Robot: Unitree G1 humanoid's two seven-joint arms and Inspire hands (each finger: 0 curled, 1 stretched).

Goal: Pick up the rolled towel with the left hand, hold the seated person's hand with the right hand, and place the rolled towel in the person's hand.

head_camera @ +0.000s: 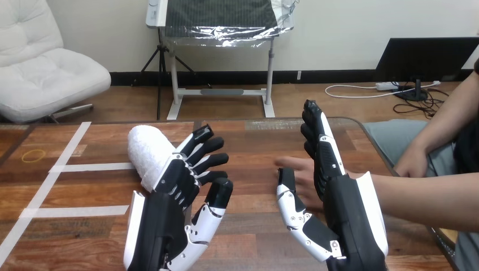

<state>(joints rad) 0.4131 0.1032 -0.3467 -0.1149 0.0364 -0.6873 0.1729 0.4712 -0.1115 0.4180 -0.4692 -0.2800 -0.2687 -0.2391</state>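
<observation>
The rolled white towel lies on the wooden table at centre left, its near end against the back of my left hand. That hand is open, its fingers spread and pointing up-right past the towel's right side, not curled round it. My right hand stands edge-up with straight fingers and the thumb stretched out to the left. The person's hand lies flat on the table between that thumb and those fingers, reaching in from the right behind my palm. My fingers are not curled round it.
White tape strips cross the table's left part, with a yellow ring near the far left. The person's other hand rests off the table's right edge.
</observation>
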